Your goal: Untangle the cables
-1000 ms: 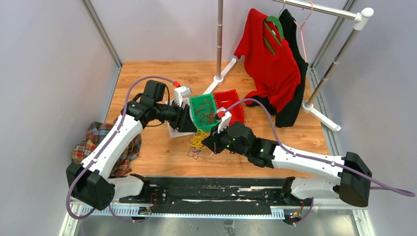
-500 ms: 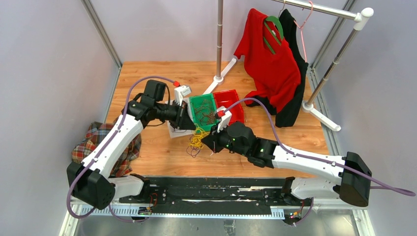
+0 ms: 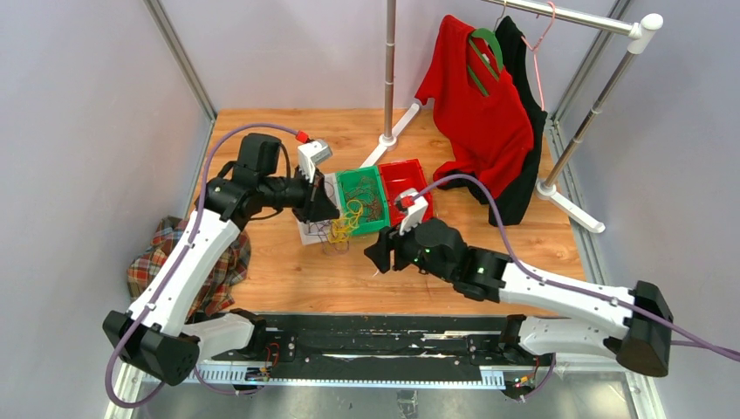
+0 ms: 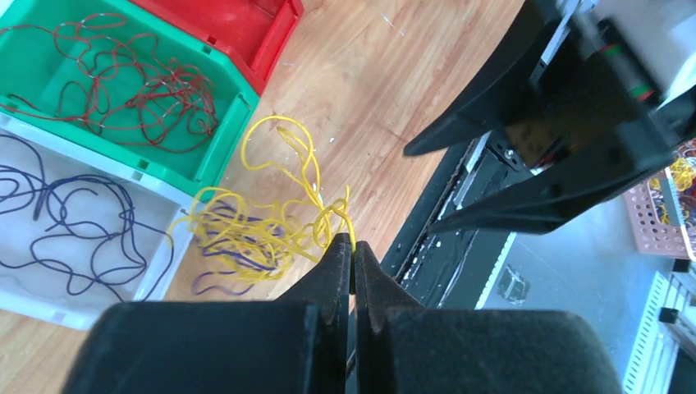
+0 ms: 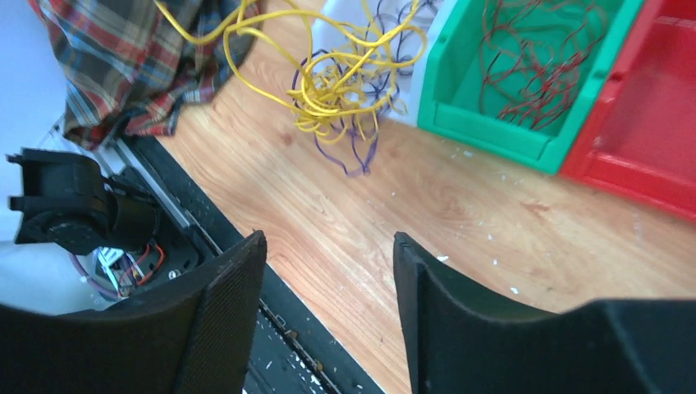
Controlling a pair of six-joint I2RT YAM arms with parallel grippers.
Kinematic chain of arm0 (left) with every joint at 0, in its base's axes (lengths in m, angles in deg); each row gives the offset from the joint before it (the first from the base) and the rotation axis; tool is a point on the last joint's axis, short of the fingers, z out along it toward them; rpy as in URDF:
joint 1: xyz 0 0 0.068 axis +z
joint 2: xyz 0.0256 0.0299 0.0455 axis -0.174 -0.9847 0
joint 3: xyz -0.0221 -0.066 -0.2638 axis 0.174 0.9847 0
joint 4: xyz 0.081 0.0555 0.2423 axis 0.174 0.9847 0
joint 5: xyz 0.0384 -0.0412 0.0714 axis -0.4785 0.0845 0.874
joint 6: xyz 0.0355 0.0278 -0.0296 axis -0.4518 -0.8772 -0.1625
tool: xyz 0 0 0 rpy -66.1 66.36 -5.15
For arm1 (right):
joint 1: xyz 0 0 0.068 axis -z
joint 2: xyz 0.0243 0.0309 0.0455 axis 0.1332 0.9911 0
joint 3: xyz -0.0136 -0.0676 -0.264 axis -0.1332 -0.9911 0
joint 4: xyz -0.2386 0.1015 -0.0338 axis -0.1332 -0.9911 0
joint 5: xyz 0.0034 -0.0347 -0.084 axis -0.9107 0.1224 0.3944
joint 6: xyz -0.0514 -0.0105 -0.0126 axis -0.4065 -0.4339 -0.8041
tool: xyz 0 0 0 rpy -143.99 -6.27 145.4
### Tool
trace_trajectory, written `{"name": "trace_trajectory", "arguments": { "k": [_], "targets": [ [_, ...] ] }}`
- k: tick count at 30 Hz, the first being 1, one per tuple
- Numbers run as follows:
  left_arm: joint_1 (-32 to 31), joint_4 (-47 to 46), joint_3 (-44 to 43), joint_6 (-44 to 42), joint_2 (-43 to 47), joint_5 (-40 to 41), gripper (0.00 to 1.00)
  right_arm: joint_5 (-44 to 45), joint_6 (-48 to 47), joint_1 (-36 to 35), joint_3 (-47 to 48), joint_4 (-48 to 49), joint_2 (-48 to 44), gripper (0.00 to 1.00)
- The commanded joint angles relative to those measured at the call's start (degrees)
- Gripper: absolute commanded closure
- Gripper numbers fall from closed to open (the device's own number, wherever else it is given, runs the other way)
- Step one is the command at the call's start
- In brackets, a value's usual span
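A tangle of yellow cables [image 3: 347, 220] mixed with a few dark purple strands [image 5: 354, 149] hangs at the front of the bins. My left gripper [image 4: 353, 243] is shut on a yellow strand, and the yellow tangle [image 4: 250, 230] trails from its tips. In the top view the left gripper [image 3: 326, 209] is over the white bin. My right gripper [image 5: 328, 240] is open with nothing between its fingers, over bare wood short of the yellow tangle [image 5: 336, 82]. Red-brown cables [image 4: 131, 90] lie in the green bin [image 4: 215, 156]. Dark purple cables [image 4: 74, 222] lie in the white bin [image 4: 156, 283].
A red bin [image 3: 410, 185] stands right of the green bin [image 3: 365, 196]. A plaid cloth [image 3: 174, 249] lies at the left table edge. A clothes rack [image 3: 389, 70] with a red shirt [image 3: 476, 105] stands at the back. The black rail [image 3: 375, 336] runs along the near edge.
My left gripper shut on a yellow strand and drew the tangle up. My right gripper opened, let go and drew back slightly to the right.
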Motion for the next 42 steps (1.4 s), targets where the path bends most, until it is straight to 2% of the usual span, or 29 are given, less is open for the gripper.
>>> {"name": "trace_trajectory", "arguments": {
  "k": [1, 5, 11, 18, 26, 38, 42],
  "targets": [
    [-0.1, 1.7, -1.2, -1.9, 2.2, 0.3, 0.99, 6.0, -0.3, -0.9, 0.4, -0.7, -6.3, 0.4],
    [-2.1, 3.8, -1.3, -3.6, 2.5, 0.1, 0.99, 5.4, -2.2, -1.0, 5.1, 1.0, -4.4, 0.37],
    [-3.5, 5.8, -2.3, -5.4, 3.5, -0.1, 0.99, -0.4, -4.3, -1.5, 11.2, 4.5, 2.1, 0.36],
    [-4.5, 9.3, -3.9, -7.8, 4.3, -4.0, 0.99, -1.3, -4.2, -2.4, 10.4, 7.9, 4.4, 0.35],
    [-5.5, 13.1, -4.4, -10.4, 4.8, -8.4, 0.99, 3.0, -3.7, -2.4, 10.2, 8.2, 5.9, 0.39],
    [-5.8, 13.6, -8.8, -7.9, 3.9, -13.4, 0.99, 4.1, -3.0, -2.4, 9.4, 11.3, 8.4, 0.4],
    [-6.0, 13.8, -10.1, -6.7, 4.0, -15.0, 0.99, 5.8, -2.9, -2.4, 8.2, 12.1, 8.9, 0.44]
  ]
}}
